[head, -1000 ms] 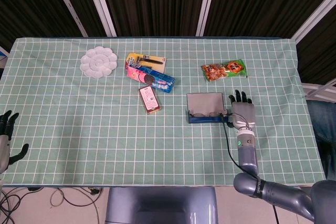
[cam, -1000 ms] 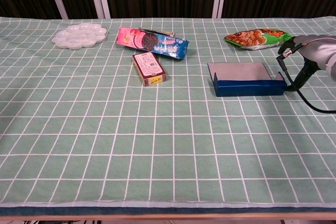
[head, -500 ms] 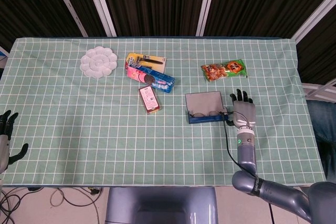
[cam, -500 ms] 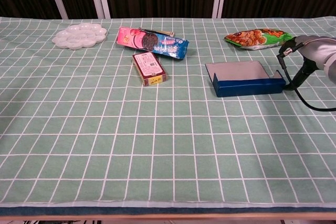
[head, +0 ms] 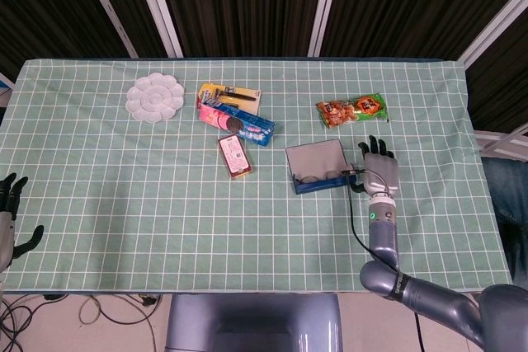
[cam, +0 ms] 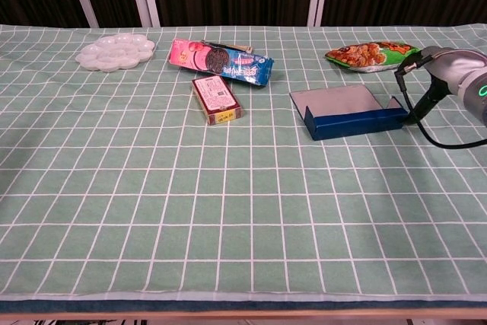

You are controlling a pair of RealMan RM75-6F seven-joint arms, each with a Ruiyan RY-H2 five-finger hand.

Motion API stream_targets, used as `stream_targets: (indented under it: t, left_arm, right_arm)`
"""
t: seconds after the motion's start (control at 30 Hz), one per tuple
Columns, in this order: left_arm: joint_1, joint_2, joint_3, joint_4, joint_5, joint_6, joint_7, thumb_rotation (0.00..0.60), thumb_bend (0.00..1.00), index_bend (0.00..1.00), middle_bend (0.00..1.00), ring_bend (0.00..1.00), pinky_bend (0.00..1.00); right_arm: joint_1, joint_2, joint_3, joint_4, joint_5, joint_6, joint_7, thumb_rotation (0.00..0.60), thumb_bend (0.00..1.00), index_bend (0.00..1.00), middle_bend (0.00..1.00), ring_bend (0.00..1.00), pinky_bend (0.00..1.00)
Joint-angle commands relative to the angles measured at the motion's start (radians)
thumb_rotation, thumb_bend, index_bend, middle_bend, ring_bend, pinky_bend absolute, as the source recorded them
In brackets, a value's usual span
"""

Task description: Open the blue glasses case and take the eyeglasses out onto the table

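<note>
Green checked cloth covers the table (head: 124, 204) in front of dark slatted panels, and on it I see the blue glasses case (head: 317, 168) lying open right of centre, lid flat behind the tray, turned slightly askew. Inside the tray, from the head view, I can make out the eyeglasses (head: 320, 176) as two dim lens shapes. My right hand (head: 379, 169) sits just beside the case's right end, fingers pointing away from me and apart, gripping nothing; whether a fingertip touches the case wall I cannot tell. A snack bag (head: 352, 110) lies just beyond that hand and the case. Further left are a red box (head: 235, 157), a blue cookie pack (head: 239, 122) resting against a yellow card package (head: 233, 95), and a white palette dish (head: 155, 97), all well apart from the case. My left hand (head: 10, 218) hangs at the table's left edge, fingers loosely spread, holding nothing.
</note>
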Motion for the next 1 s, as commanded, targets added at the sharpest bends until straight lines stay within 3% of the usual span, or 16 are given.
stream_targets:
  t: [0.03, 1.0]
  left_arm:
    - [0.000, 0.000, 0.000, 0.000, -0.001, 0.000, 0.000, 0.600, 0.30, 0.05, 0.00, 0.00, 0.00]
    - [0.003, 0.001, -0.004, 0.003, -0.002, 0.007, -0.009, 0.600, 0.30, 0.05, 0.00, 0.00, 0.00]
  right_arm:
    - [0.007, -0.008, 0.007, 0.016, 0.003, -0.005, -0.001, 0.600, 0.23, 0.18, 0.07, 0.00, 0.20]
    - [0.114, -0.089, 0.105, 0.206, 0.015, -0.155, 0.086, 0.600, 0.23, 0.18, 0.07, 0.00, 0.20]
